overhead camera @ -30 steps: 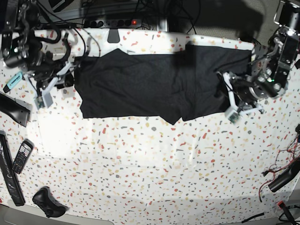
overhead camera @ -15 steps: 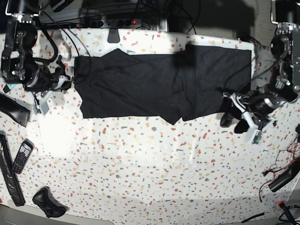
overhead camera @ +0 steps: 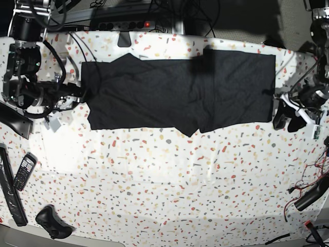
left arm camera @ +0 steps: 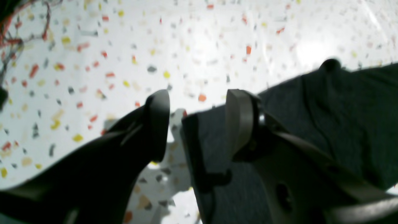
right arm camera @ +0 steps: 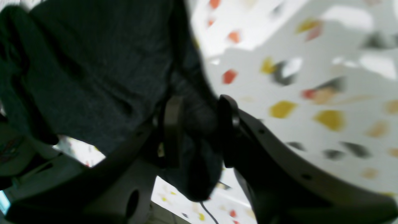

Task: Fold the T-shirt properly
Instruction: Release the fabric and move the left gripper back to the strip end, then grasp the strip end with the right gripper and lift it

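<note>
— Where did your fingers stand?

— My right fingers (right arm camera: 196, 130) stood part open over the T-shirt (overhead camera: 175, 95) edge. My left fingers (left arm camera: 197, 124) hung released at its far corner, one pad over cloth.

— Advice?

— Grip both corners evenly, then lift.

— Changes?

— Both arms had drawn outward; the shirt lay unchanged on the counter (overhead camera: 169, 185).

- You have a white table cover (overhead camera: 169, 175) speckled with red, yellow and grey chips.
- A power strip (overhead camera: 123, 23) with a lit red switch sits along your far edge, among cables.
- A mobile phone (overhead camera: 24, 171) and a black game controller (overhead camera: 51, 222) lie near one corner.
</note>
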Controlling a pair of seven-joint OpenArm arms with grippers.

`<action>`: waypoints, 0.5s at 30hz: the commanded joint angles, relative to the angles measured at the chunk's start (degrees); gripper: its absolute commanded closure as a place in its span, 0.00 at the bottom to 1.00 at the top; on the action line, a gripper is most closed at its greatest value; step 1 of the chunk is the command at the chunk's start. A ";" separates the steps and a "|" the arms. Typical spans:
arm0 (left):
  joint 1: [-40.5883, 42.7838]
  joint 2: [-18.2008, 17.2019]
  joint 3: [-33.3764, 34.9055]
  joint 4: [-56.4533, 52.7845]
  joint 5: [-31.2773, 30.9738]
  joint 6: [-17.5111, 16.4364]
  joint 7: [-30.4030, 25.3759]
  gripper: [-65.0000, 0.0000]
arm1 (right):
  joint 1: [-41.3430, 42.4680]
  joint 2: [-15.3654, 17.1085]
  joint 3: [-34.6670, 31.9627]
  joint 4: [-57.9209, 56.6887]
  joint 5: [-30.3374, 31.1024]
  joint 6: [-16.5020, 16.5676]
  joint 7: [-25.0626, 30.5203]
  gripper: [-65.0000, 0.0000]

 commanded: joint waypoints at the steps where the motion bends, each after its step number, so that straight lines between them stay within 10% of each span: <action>1: -0.28 -0.81 -0.42 0.96 -0.68 -0.15 -1.44 0.57 | 1.11 0.44 0.37 0.81 1.14 0.35 0.20 0.71; 10: 1.46 -0.81 -0.42 0.96 -0.15 -0.15 0.26 0.57 | 1.09 -4.42 -0.85 0.81 1.14 3.17 -1.05 0.71; 15: 1.49 -0.81 -0.42 0.96 -0.04 -0.15 0.66 0.57 | 1.11 -5.14 -2.32 0.81 1.09 3.21 0.00 0.95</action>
